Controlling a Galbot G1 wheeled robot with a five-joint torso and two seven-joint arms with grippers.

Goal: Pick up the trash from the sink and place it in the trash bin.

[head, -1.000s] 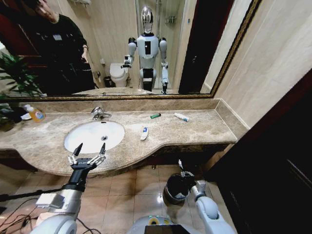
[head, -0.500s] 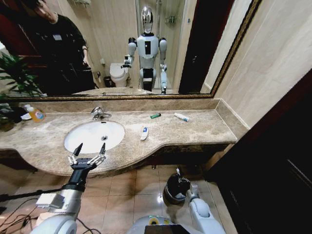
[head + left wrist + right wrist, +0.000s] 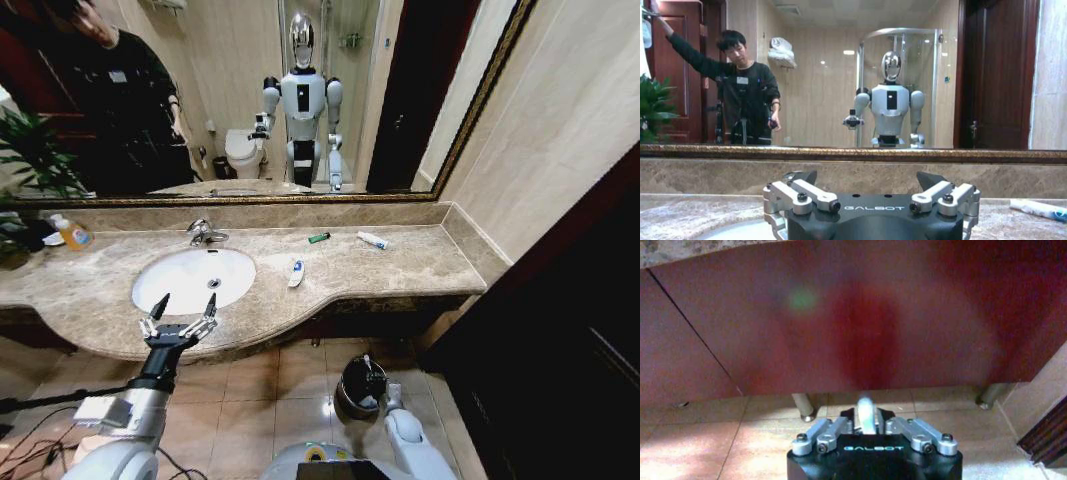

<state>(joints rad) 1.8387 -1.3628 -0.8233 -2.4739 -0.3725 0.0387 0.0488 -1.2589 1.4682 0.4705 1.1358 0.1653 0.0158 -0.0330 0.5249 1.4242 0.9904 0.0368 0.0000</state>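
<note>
Beige marble surface carries three pieces of trash: a white-and-blue tube just right of the sink, a dark green stick and a white tube farther back. The left hand hovers at the sink's front edge, fingers apart. The right wrist view shows the right hand letting go of a pale tube, low over the trash bin. Since a second ago it has moved down toward the bin.
</note>
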